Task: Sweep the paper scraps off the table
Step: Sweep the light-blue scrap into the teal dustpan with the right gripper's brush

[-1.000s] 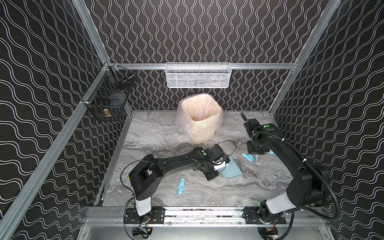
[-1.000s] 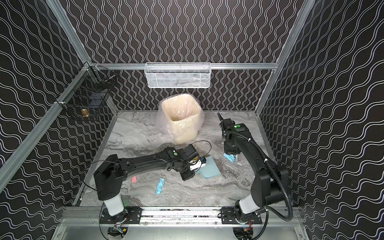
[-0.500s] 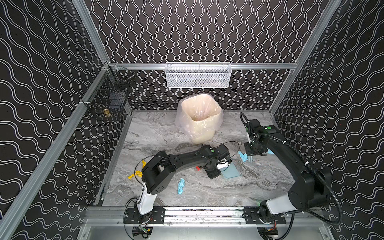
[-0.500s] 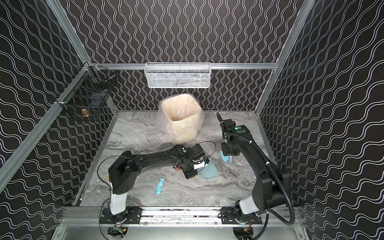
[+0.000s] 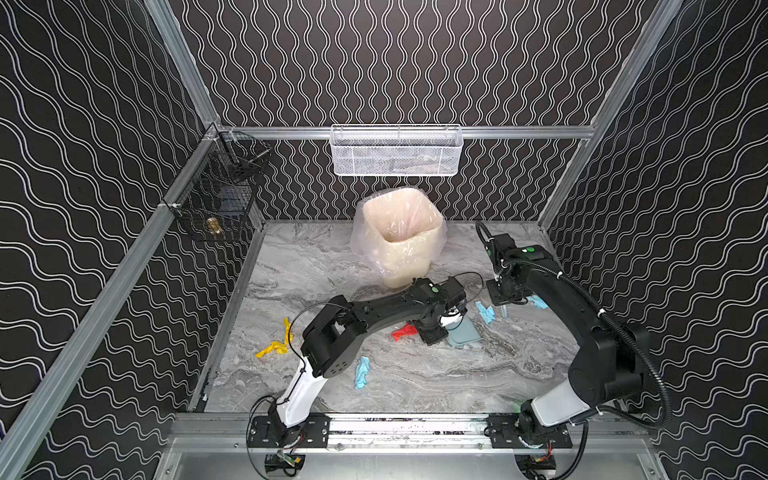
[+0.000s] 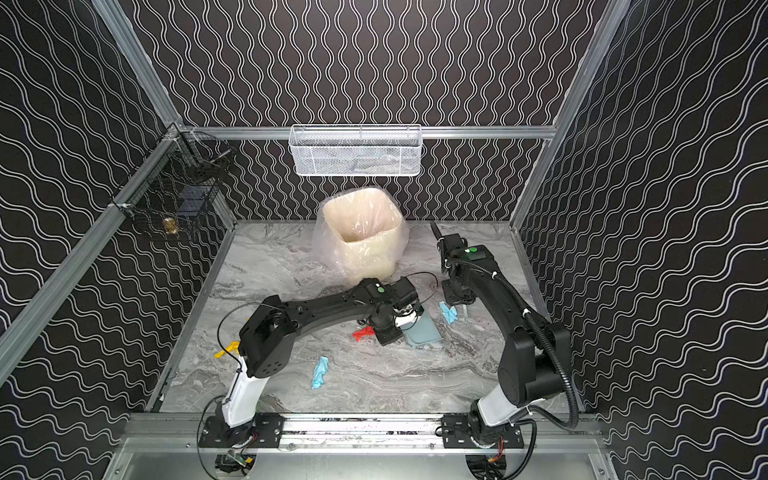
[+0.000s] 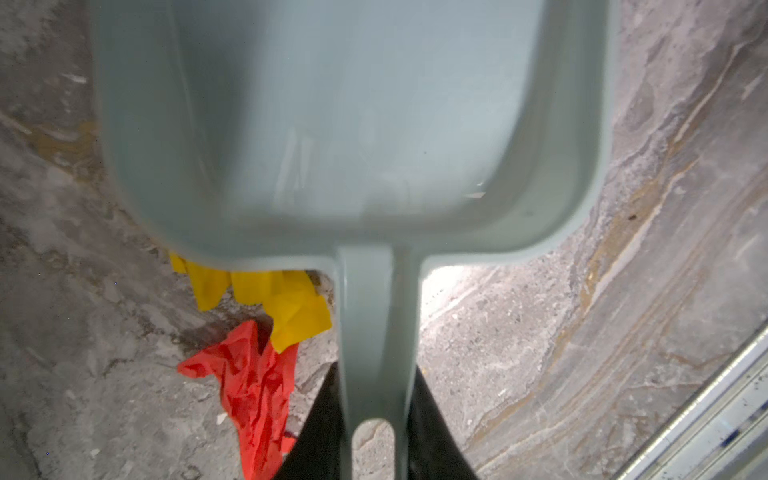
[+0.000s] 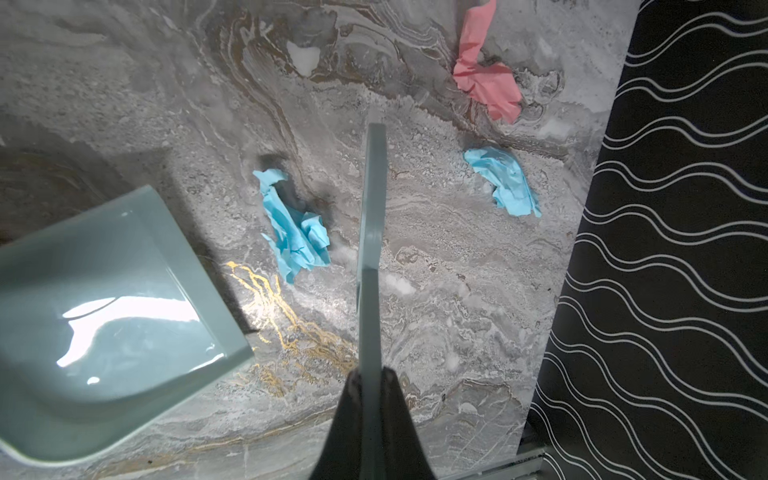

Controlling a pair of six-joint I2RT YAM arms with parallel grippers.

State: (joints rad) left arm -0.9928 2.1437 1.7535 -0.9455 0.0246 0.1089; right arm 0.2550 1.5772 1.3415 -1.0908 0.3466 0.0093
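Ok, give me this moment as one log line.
left gripper: shut on dustpan handle | right gripper: shut on brush | paper scraps: on table, none in dustpan

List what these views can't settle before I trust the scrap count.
- brush bristles: right wrist view shows only its thin edge; right arm covers them in both top views.
- dustpan front lip: cut off by the left wrist view's edge.
- yellow scrap: partly under the dustpan, left wrist view.
- pink scrap: cut by the right wrist view's edge; unseen in both top views.
- white mesh basket contents: too small in a top view.
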